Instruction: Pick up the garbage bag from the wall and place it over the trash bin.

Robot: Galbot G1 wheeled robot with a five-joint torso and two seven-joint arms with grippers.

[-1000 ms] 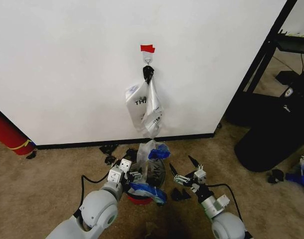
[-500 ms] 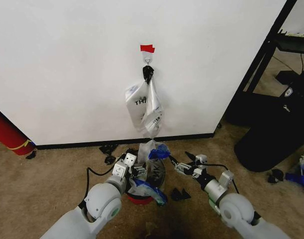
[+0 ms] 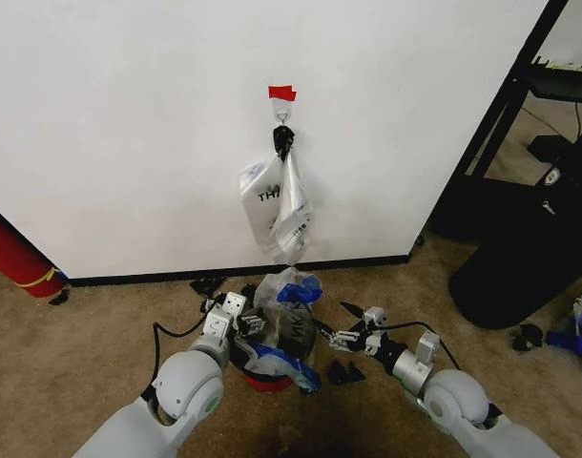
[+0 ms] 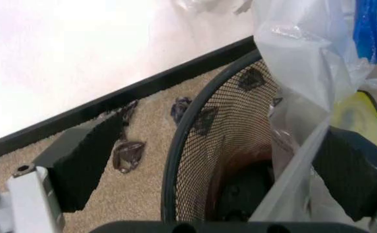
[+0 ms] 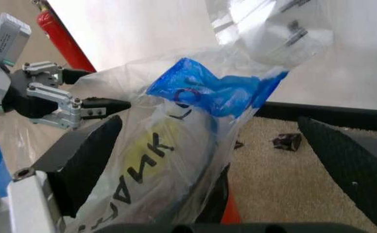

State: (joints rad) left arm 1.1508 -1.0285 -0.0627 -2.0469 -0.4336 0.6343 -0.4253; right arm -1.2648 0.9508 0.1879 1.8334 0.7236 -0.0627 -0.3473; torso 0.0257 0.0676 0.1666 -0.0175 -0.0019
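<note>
The garbage bag, translucent with blue patches and black print, lies bunched over the trash bin, a black mesh basket with a red base, on the carpet below the wall. My left gripper is open at the bin's left side. In the left wrist view this gripper straddles the bin's rim and the bag's edge. My right gripper is open just right of the bag. Its wrist view shows the gripper with the bag bulging between the spread fingers.
A white "THANK YOU" bag hangs from the hook under red tape. A large glossy black bin and a black shelf frame stand at the right. A red cylinder leans at the left. Black scraps litter the carpet.
My right gripper has reached forward and left, closing in on the bag's right side. The left gripper has edged toward the wall, and the bag stands a little higher over the bin.
</note>
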